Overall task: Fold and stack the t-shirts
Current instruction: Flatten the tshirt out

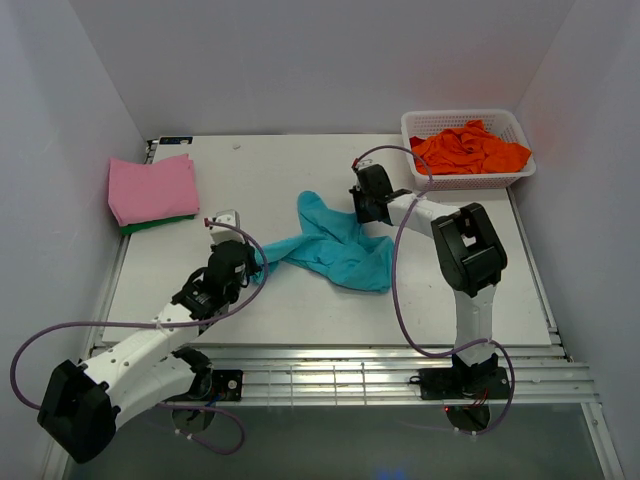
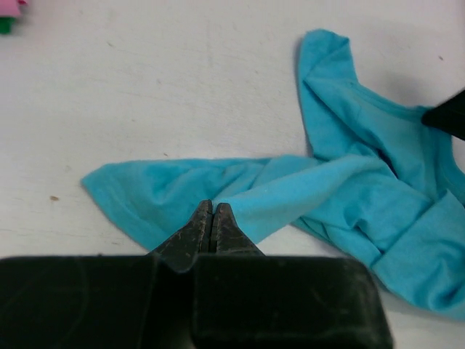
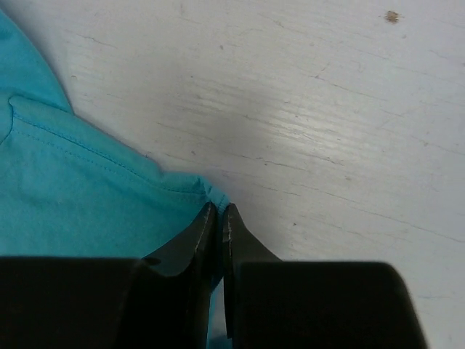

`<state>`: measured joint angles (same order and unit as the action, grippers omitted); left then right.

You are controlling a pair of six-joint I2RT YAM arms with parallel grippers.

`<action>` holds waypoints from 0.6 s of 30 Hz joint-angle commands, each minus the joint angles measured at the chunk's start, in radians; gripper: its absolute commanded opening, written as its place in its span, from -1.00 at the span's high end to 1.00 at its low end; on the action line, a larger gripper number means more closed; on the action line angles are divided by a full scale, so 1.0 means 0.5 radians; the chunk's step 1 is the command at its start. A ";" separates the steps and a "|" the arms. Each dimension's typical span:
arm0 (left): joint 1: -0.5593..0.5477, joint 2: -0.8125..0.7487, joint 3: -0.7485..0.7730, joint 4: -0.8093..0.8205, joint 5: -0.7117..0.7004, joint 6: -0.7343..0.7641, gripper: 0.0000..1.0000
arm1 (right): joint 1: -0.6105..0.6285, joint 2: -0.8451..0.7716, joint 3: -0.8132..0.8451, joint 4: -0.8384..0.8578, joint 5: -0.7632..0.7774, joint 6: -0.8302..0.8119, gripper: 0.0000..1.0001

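A crumpled teal t-shirt (image 1: 335,245) lies mid-table. My left gripper (image 1: 257,266) is shut on its near-left end; in the left wrist view the closed fingertips (image 2: 211,209) pinch a fold of the teal shirt (image 2: 349,182), which stretches away to the right. My right gripper (image 1: 363,214) is shut on the shirt's far-right edge; in the right wrist view its tips (image 3: 220,212) clamp the hemmed corner of the teal shirt (image 3: 80,196), with cloth showing between the fingers. A folded pink shirt (image 1: 152,186) lies on a folded green one (image 1: 150,224) at far left.
A white basket (image 1: 516,172) at the far right holds crumpled orange shirts (image 1: 470,148). The right gripper's black tip shows at the edge of the left wrist view (image 2: 450,116). White walls close in the table on three sides.
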<state>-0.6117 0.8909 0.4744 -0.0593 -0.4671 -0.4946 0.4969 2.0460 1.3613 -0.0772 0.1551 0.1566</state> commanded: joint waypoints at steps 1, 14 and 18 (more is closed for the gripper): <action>-0.007 0.135 0.250 -0.053 -0.507 0.072 1.00 | -0.076 -0.103 0.201 -0.167 0.147 -0.101 0.85; 0.153 0.317 1.012 0.244 -0.848 0.703 1.00 | -0.457 -0.830 0.747 -0.738 0.419 -0.442 0.85; 0.162 0.213 1.076 0.220 -0.925 0.814 1.00 | -0.487 -1.030 0.781 -0.845 0.451 -0.427 0.85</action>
<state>-0.5385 1.0565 0.9672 0.0307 -0.8593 -0.1749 0.2489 1.5703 1.7138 -0.4271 0.3332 -0.0254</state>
